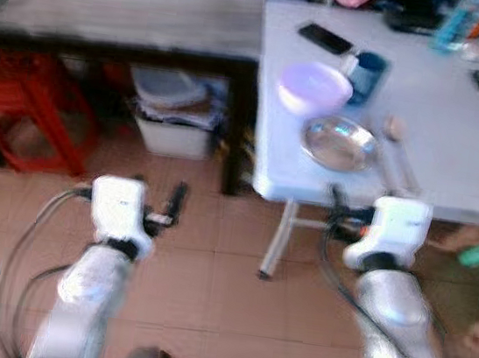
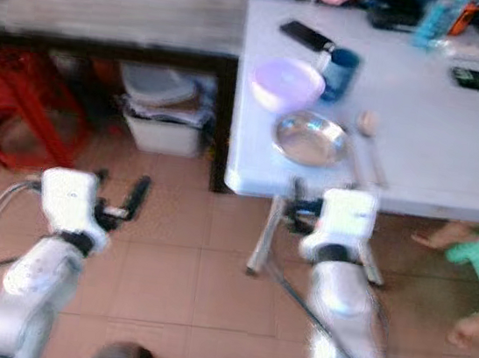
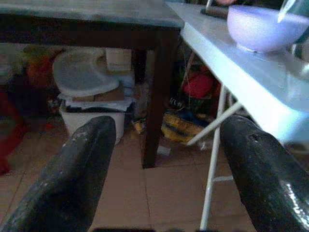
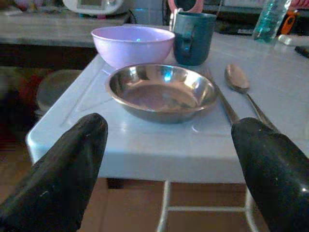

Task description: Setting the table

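Now both arms fwd, low: right pincer (image 4: 169, 159) apart facing steel bowl (image 4: 161, 92) at desk (image 1: 458, 128) front edge; left pincer (image 3: 164, 174) apart over floor.

A white folding table (image 1: 453, 163) on thin metal legs is seen standing on a reddish tiled floor (image 1: 212, 255). Near its front edge a shallow steel dish (image 4: 161, 92) is set. Just behind the dish, a lilac bowl (image 4: 133, 44) and a dark teal mug (image 4: 194, 37) are placed side by side. A spoon (image 4: 241, 84) is laid beside the dish. Farther back, two dark phones (image 1: 326, 38) and a blue bottle (image 1: 454, 26) are found. A darker wooden table (image 1: 129, 10) is butted against the white one.
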Motion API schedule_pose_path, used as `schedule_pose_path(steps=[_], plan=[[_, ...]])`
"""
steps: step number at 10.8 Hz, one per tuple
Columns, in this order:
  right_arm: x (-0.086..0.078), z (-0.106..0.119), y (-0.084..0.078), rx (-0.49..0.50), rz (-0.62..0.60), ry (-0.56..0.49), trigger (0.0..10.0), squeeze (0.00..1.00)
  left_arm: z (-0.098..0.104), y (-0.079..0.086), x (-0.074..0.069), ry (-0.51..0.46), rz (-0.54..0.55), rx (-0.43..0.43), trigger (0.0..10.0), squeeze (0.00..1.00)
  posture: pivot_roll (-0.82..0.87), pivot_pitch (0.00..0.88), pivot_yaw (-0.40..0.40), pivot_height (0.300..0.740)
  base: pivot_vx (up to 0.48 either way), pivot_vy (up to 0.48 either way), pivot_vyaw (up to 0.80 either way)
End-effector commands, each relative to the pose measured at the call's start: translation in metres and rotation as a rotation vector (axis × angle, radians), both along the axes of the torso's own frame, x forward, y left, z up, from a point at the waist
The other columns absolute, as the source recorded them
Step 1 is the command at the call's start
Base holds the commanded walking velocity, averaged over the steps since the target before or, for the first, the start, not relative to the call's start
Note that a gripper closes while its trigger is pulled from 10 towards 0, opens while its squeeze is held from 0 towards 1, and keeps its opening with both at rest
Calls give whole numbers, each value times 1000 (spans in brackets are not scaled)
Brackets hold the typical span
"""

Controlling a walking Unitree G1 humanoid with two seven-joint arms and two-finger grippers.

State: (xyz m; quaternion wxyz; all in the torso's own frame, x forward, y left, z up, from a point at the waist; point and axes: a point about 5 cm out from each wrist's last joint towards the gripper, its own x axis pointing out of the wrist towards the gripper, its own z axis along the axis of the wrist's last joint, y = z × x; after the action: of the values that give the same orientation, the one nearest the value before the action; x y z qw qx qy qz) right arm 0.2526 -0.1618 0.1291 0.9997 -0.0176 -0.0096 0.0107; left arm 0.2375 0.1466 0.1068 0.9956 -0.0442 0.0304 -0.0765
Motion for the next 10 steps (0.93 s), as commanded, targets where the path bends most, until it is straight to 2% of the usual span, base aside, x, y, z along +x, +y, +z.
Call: schedule_pose_path(steps=[1,5,8,10], plan=[[-2,2,-6,-12,-14,-9,10000,0,3,-1,0,-9,-3,-2,10000,0,-69,110,24,740,0,-356,0],[-4,0,-5,-3,-13,-2,10000,0,3,-1,0,-9,-14,1,10000,0,-69,116,25,740,0,-350,0],[-4,1,-4,-27,10,-5,10000,0,6,6,6,-39,51,51,10000,0,-63,111,25,740,0,0,0],[-3,2,-4,-30,11,-11,10000,0,8,4,7,-45,16,26,10000,0,-65,111,27,740,0,0,800]])
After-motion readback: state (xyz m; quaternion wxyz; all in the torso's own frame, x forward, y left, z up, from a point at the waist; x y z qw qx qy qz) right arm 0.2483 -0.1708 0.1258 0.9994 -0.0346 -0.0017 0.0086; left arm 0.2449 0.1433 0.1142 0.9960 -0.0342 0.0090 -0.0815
